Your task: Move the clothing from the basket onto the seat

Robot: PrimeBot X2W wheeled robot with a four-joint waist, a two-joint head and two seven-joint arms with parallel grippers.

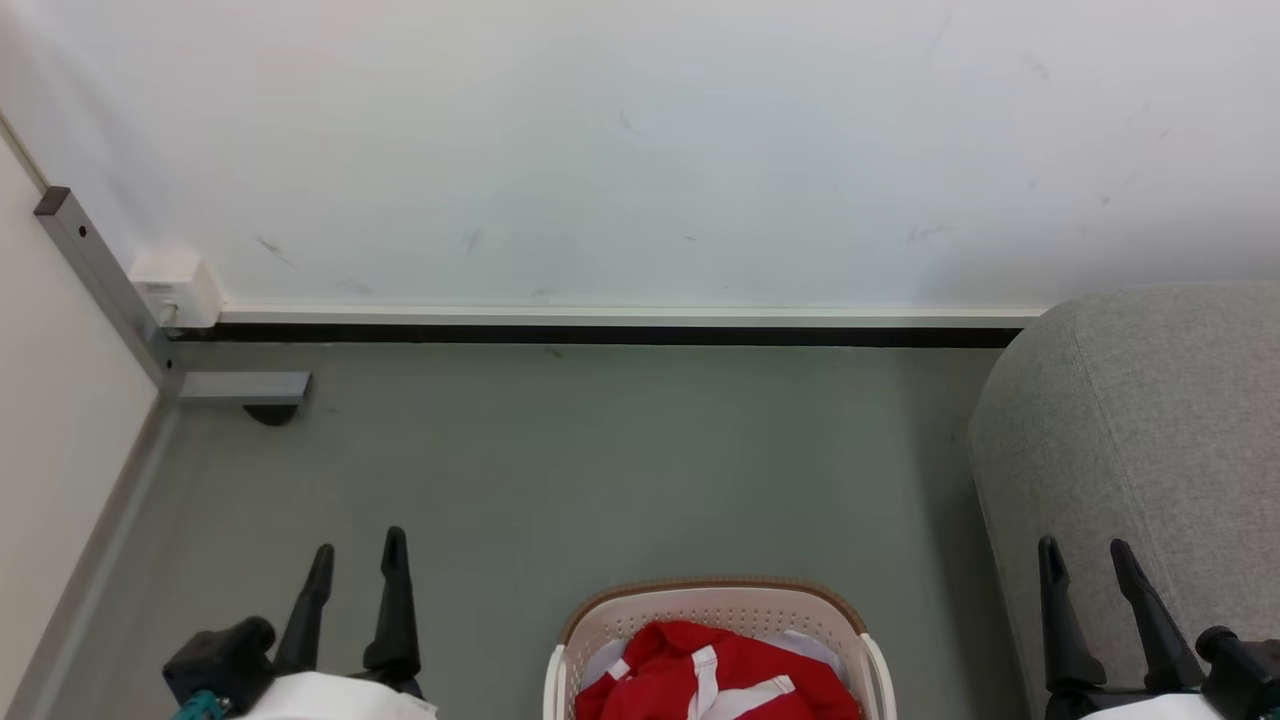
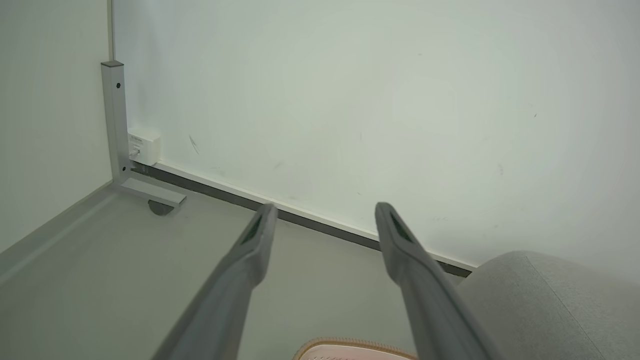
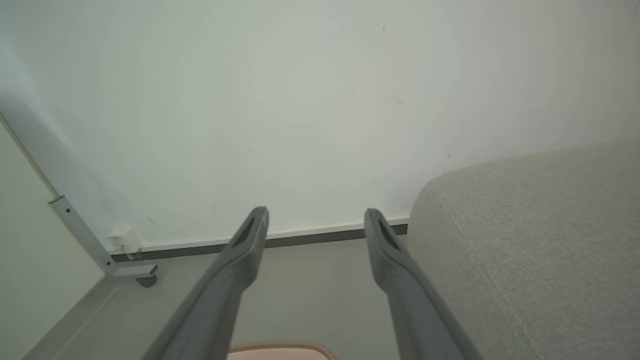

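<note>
The cream-white basket [image 1: 716, 601] with a brown rim stands on the floor at the bottom middle of the head view, cut off by the frame edge. Red clothing [image 1: 715, 675] with white stripes lies bunched inside it. The light grey seat [image 1: 1140, 430] fills the right side, also seen as the seat [image 2: 550, 305] and the seat [image 3: 540, 250] in the wrist views. My left gripper [image 1: 358, 561] hangs open left of the basket, nothing between its fingers. My right gripper [image 1: 1085, 556] is open in front of the seat, right of the basket. The basket rim [image 2: 350, 345] and basket rim [image 3: 280, 346] peek in low.
A white wall [image 1: 640, 150] with a dark baseboard runs across the back. A grey metal post with a foot [image 1: 240, 386] and a small white box [image 1: 178, 288] sit in the left corner, beside a pale side panel [image 1: 60, 420]. Grey floor [image 1: 600, 460] lies between.
</note>
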